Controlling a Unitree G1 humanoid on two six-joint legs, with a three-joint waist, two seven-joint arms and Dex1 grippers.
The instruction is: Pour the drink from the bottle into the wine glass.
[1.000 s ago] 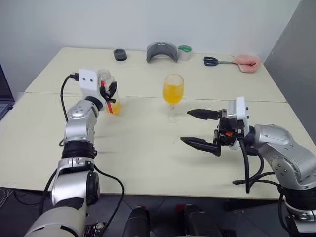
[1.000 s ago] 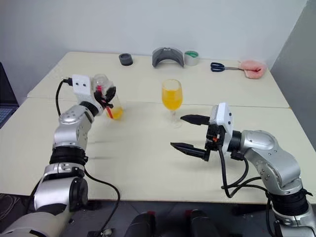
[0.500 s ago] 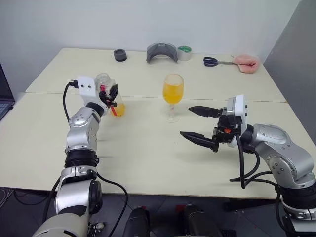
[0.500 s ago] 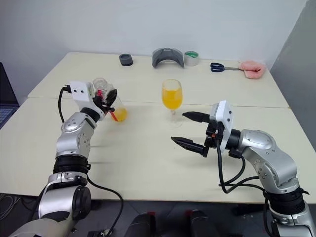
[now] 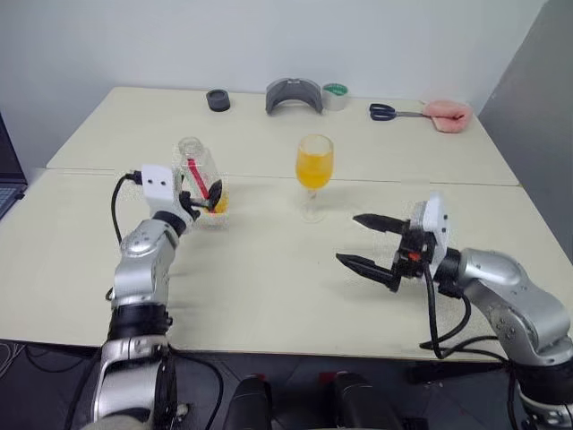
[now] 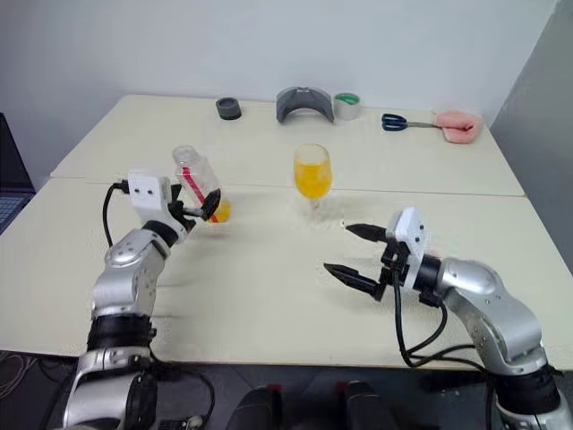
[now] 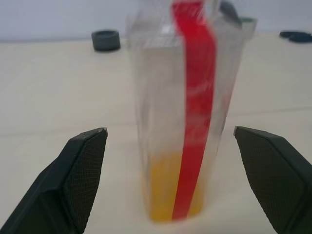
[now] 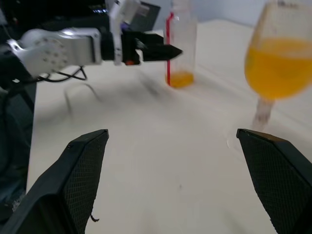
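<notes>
- Bottle (image 5: 200, 178) stands upright on the bench, toward its left edge, a little drink (image 7: 168, 195) left in its base
- Wine glass (image 5: 314, 171) mid-bench, bowl mostly full of orange
- Left claw (image 5: 205, 197) spread, fingers either side of the bottle, not gripping
- Right claw (image 5: 372, 242) spread, empty, to the right of the wine glass
- Pour looks done; next, draw the left arm clear without tipping the bottle

light: bright, even | shadows: soft | blur: wrist views
</notes>
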